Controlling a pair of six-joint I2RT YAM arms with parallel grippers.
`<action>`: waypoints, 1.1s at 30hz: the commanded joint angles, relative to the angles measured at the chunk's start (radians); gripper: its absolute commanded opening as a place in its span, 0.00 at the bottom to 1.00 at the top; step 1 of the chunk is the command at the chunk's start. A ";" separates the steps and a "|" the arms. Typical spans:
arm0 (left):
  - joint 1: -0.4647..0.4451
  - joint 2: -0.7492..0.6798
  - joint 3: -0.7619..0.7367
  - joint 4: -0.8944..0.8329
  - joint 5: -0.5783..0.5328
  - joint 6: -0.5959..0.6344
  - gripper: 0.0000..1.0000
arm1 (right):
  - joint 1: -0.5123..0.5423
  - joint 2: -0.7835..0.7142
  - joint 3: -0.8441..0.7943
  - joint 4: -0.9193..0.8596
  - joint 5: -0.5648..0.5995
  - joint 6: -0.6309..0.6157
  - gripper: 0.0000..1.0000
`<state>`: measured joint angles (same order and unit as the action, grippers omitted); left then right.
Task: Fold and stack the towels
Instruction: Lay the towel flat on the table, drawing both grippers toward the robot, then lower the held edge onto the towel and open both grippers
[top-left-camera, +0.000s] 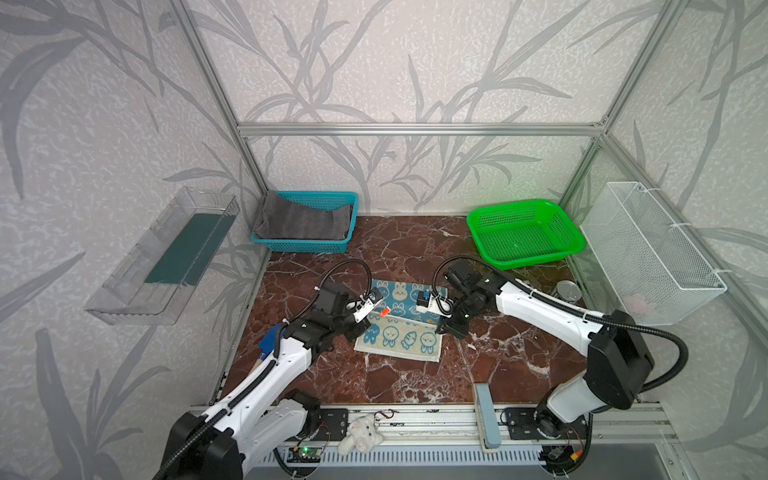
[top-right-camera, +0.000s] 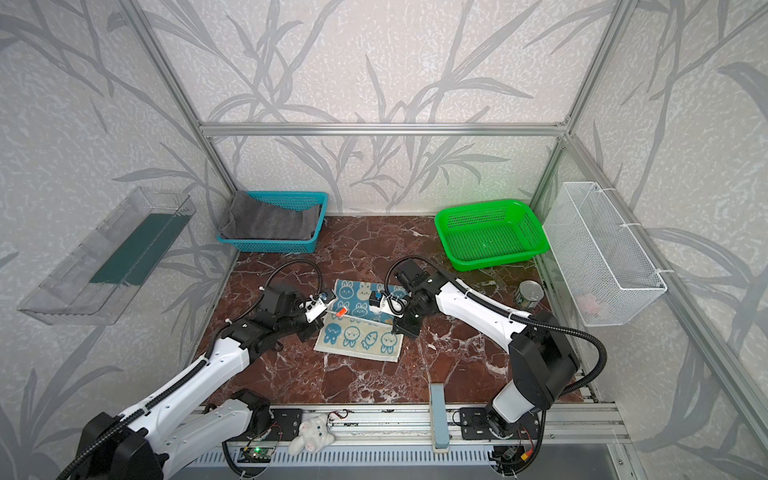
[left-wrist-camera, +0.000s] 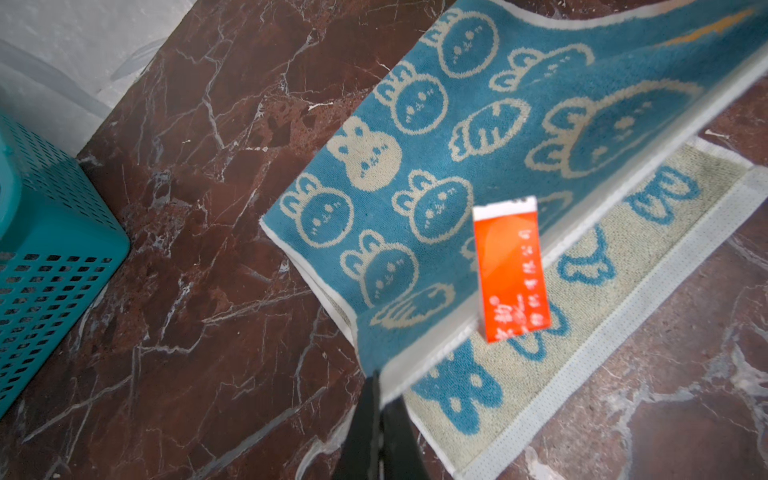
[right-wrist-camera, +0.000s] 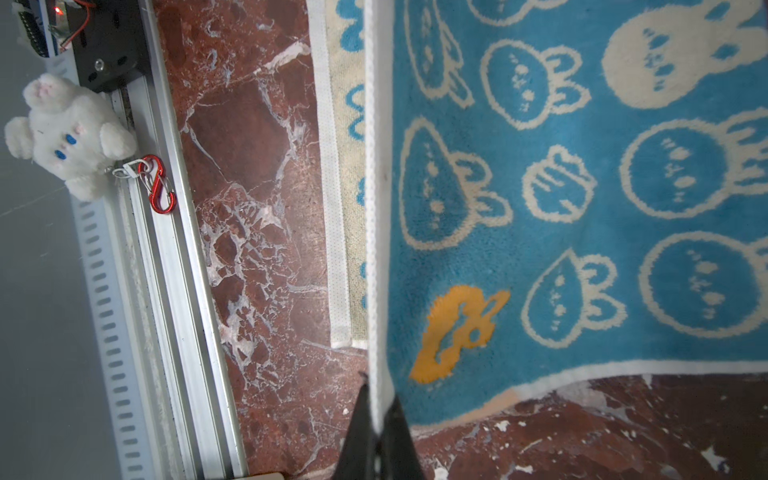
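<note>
A small teal towel with white bunnies (top-left-camera: 398, 337) (top-right-camera: 360, 337) lies mid-table, partly doubled over. Its pale reverse half rests flat nearest the front; the teal half (left-wrist-camera: 415, 166) (right-wrist-camera: 582, 208) is raised above it. My left gripper (top-left-camera: 362, 326) (left-wrist-camera: 380, 386) is shut on one corner of the raised white hem, and my right gripper (top-left-camera: 440, 328) (right-wrist-camera: 376, 399) is shut on the other corner. An orange tag (left-wrist-camera: 511, 270) hangs from that hem. A dark grey towel (top-left-camera: 301, 220) (top-right-camera: 266, 218) lies crumpled in the teal basket (top-left-camera: 332, 247) at the back left.
A green basket (top-left-camera: 511, 205) stands at the back right, with a tin can (top-left-camera: 568, 289) in front of it by the right wall. A white wire basket (top-left-camera: 648, 249) hangs there. A white plush toy (top-left-camera: 360, 432) (right-wrist-camera: 66, 129) and a red carabiner (right-wrist-camera: 160, 183) lie on the front rail.
</note>
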<state>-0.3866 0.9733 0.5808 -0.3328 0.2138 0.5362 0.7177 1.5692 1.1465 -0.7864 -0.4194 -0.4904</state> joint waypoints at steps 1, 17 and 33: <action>-0.001 -0.013 -0.005 -0.043 -0.031 -0.024 0.00 | 0.024 -0.039 -0.033 -0.044 0.019 0.042 0.01; -0.023 -0.047 0.010 -0.141 -0.105 0.058 0.00 | 0.094 -0.003 -0.063 -0.049 -0.015 0.052 0.08; -0.029 -0.028 -0.049 -0.117 -0.113 0.015 0.47 | 0.143 0.079 -0.080 -0.068 0.019 0.046 0.41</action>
<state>-0.4160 0.9443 0.5243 -0.4400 0.1192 0.5449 0.8547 1.6497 1.0565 -0.8108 -0.4095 -0.4385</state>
